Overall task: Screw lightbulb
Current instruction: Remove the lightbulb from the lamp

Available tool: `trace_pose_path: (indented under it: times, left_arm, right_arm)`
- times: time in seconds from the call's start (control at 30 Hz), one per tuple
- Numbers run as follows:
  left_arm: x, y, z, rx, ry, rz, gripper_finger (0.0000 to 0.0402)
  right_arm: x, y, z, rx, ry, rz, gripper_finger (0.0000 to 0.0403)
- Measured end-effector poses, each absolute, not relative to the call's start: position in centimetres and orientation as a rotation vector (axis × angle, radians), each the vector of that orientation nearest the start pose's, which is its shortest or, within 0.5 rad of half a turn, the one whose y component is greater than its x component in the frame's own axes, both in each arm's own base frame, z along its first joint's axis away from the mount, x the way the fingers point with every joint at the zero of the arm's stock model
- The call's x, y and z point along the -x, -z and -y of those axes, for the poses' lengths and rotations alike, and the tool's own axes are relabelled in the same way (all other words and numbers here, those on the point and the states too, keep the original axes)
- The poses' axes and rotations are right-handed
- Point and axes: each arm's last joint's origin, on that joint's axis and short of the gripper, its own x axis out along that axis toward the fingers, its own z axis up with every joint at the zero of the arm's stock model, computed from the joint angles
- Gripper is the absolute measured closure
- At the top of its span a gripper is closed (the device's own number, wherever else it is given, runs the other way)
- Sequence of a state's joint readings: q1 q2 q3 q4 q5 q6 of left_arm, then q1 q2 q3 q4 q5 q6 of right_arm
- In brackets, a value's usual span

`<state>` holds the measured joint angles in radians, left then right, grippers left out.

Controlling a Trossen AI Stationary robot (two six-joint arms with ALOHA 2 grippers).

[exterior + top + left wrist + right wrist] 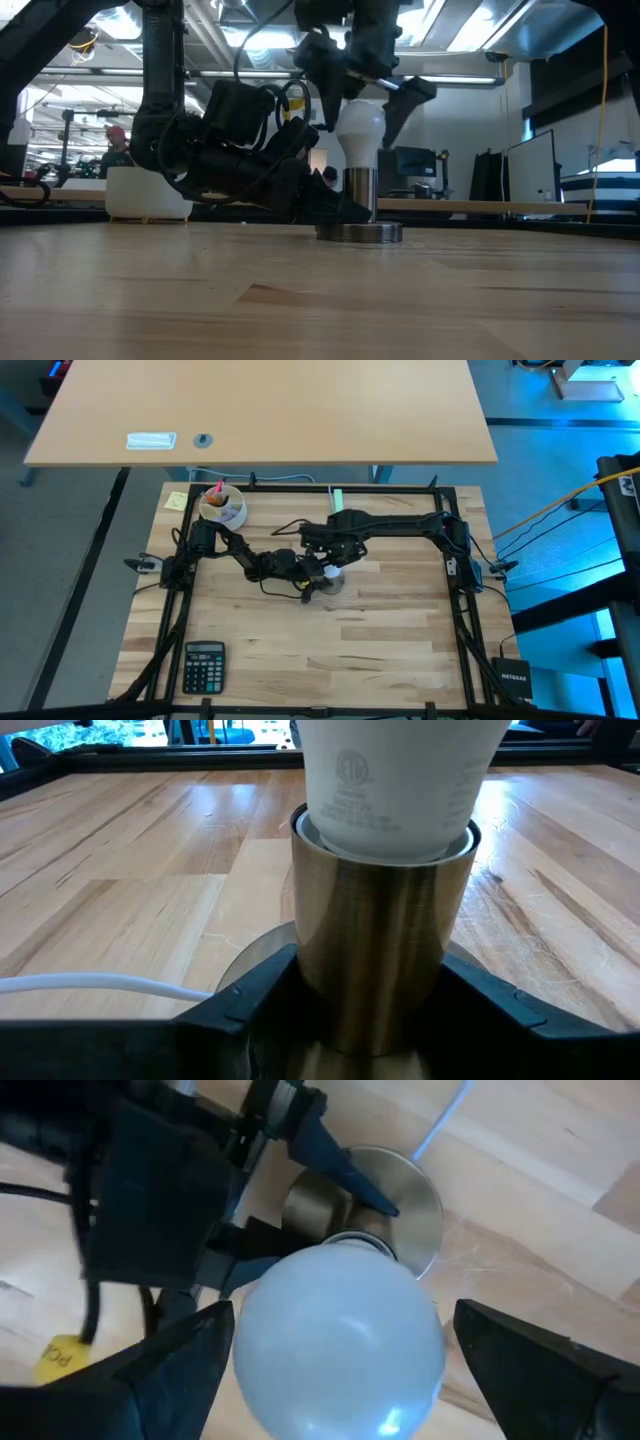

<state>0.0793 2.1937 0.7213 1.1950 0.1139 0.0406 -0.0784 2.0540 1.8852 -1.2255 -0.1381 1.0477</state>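
Lightbulb [360,125] seated upright in socket [359,197]. Left claw [365,1010] clamps the socket; right claw [335,1350] open around the bulb. Risk: an off-centre grip could cross-thread it.

Overhead camera looking straight down on the whole table [400,650]; table-height camera looking level across it into the room; two wrist cameras set close; all four share the lightbulb [360,128] in its socket [380,950].

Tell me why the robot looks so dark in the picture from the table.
Low view: bright ceiling lights sit behind, so the arms are silhouettes while the lightbulb glows white. Right wrist view: the bulb and the near jaws look soft and blurry. Left wrist view: the metal socket is sharp, with streaky shine.
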Motion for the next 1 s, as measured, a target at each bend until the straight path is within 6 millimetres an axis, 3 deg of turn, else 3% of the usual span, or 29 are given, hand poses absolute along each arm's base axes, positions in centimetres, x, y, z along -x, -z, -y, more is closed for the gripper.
trace_pose_path:
  times: [0.17, 0.43, 0.6, 0.8, 1.0]
  left_arm:
    - [-34.98, -5.36, -2.44, -0.014, 0.040, -0.275, 0.0210]
    - [-34.99, -5.37, -2.45, -0.014, 0.040, -0.275, 0.0210]
    - [-34.98, -5.36, -2.45, -0.014, 0.040, -0.275, 0.0210]
    - [-34.98, -5.37, -2.45, -0.014, 0.039, -0.276, 0.0210]
    - [-34.98, -5.36, -2.44, -0.014, 0.040, -0.276, 0.0210]
  right_arm:
    - [-41.01, -25.20, 2.84, -1.012, 0.697, -1.292, 0.0033]
    - [-41.05, -25.27, 2.88, -0.975, 0.670, -1.293, 0.0128]
    - [-41.01, -25.27, 2.88, -0.880, 0.588, -1.321, 0.0126]
    - [-40.95, -25.26, 2.88, -0.681, 0.422, -1.365, 0.0091]
    - [-41.02, -25.28, 2.58, -0.378, 0.127, -1.393, 0.0125]
